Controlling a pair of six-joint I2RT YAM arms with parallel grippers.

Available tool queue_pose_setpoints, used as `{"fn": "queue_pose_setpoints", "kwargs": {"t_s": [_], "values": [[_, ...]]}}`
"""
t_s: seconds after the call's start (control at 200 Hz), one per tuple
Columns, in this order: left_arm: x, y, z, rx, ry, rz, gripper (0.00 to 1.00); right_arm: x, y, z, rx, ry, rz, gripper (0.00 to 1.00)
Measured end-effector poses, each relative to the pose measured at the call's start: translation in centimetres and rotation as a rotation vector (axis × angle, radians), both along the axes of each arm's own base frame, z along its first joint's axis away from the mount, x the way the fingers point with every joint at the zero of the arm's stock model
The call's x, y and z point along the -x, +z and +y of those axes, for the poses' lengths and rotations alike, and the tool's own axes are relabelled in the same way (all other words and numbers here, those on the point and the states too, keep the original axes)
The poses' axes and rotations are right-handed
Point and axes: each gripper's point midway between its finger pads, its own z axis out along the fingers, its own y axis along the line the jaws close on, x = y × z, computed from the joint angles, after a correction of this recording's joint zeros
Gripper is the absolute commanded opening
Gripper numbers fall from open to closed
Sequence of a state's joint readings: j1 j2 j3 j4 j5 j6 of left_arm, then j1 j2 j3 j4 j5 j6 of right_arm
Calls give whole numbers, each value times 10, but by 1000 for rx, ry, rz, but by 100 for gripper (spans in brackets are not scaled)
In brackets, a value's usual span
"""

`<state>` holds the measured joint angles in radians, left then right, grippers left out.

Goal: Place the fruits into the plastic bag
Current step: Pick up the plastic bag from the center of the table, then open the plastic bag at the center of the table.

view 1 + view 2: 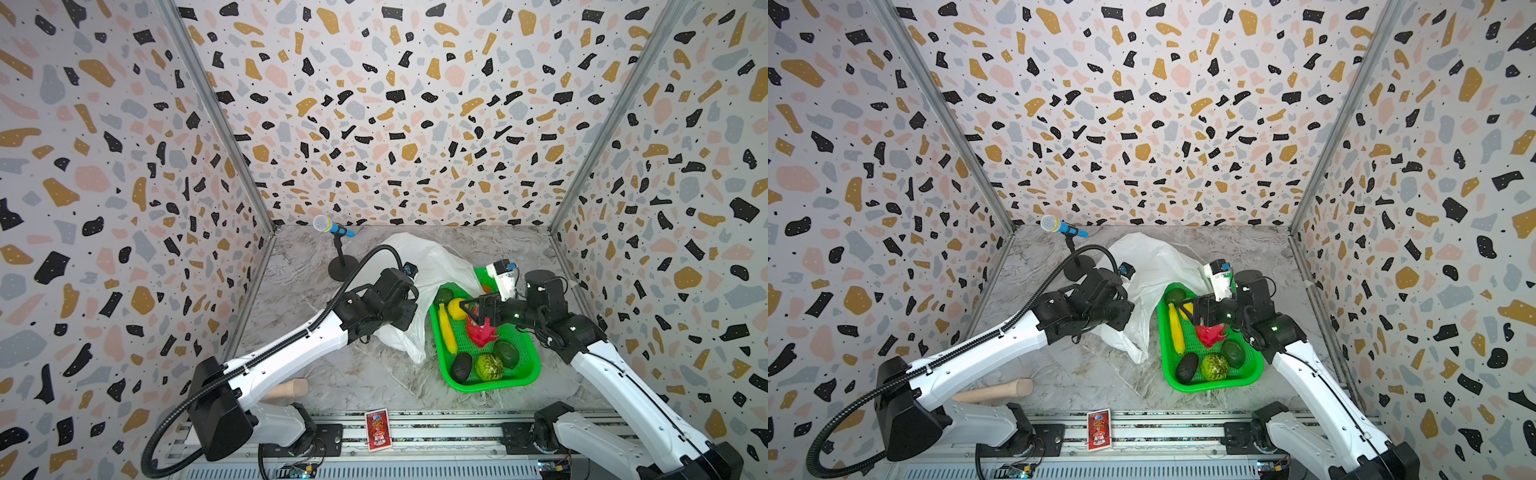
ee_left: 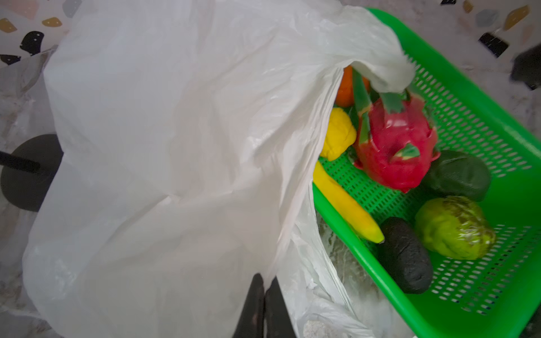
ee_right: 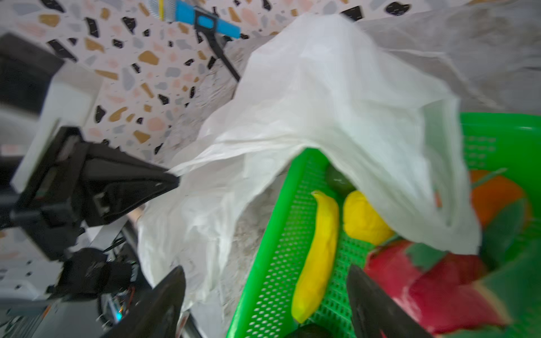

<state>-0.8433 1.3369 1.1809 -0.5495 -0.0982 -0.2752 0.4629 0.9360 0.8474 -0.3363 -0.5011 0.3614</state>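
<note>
Well, left end effector is clenched on the bag edge; right end effector hangs released over the fruits in the tray, dragon fruit just beside it. Card print unreadable.

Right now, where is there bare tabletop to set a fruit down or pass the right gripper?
Free: the marble in front of the plastic bag, bordered by the wooden peg, green tray and rail; also the back corner behind the tray. Crowded: the tray's far end, where bag, lemon, dragon fruit and right gripper meet.
</note>
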Motion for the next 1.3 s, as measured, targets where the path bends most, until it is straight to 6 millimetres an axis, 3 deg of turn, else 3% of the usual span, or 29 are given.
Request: {"fn": "queue_pose_setpoints", "kwargs": {"t_s": [0.115,0.28,0.531,0.921,1.166,1.296], "values": [[3,3,-8,46,-24,19,0,27,10,28,-70,136,0,85],[6,6,-15,88,-47,40,0,30,7,46,-103,195,34,84],[10,15,-22,148,-63,49,0,-1,-19,64,-136,129,176,83],[20,11,-20,177,-81,66,0,-51,5,62,-268,3,166,80],[19,21,-22,209,-86,35,0,-58,-11,69,-288,-5,253,78],[18,21,-22,216,-84,26,0,-58,-9,72,-312,2,269,77]]}}
